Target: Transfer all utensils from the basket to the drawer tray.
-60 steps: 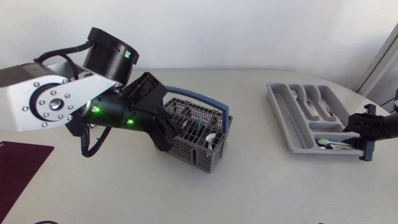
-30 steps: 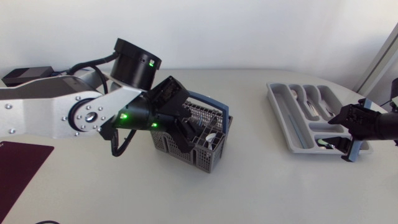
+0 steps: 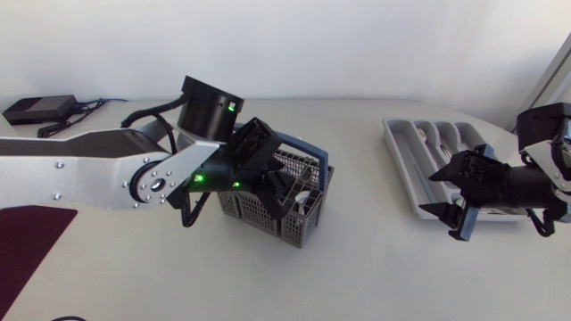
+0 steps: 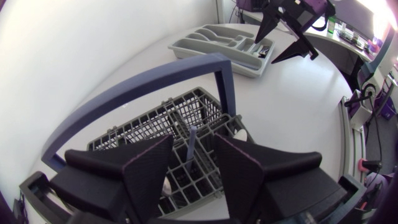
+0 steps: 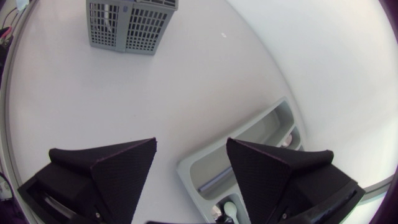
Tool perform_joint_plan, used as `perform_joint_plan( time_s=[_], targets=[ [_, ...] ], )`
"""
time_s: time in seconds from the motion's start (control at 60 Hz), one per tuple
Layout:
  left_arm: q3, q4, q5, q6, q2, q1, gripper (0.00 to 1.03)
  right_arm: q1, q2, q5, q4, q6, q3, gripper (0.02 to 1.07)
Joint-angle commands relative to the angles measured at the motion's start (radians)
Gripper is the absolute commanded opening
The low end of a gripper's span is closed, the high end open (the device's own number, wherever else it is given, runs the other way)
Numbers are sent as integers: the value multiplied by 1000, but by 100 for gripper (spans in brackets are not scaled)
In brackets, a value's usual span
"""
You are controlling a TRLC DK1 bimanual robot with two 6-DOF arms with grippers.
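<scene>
We have swung our left pincer (image 4: 191,163) over the basket (image 3: 284,226), open astride an upright utensil handle (image 4: 192,142) there, and lifted our right pincer (image 3: 434,193), open and empty, off the drawer tray (image 3: 401,165) well apart from it: another grasp seems next.

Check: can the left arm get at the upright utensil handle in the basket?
Probably yes: the left gripper hangs open over the basket, the utensil handle upright between its fingers, nothing blocking.
</scene>
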Motion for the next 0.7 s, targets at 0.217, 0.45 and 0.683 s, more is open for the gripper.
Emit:
perform_joint_plan(
  time_s=[0.217,0.45,0.683],
  targets=[
    [-50,63,-9,7,12,-7,30,133,-57,31,9,109,-74,85],
    [-50,77,-9,7,15,-13,16,183,-84,53,15,143,-81,85],
    [-53,78,-9,7,12,-16,4,242,-119,72,6,180,-81,85]
  ],
)
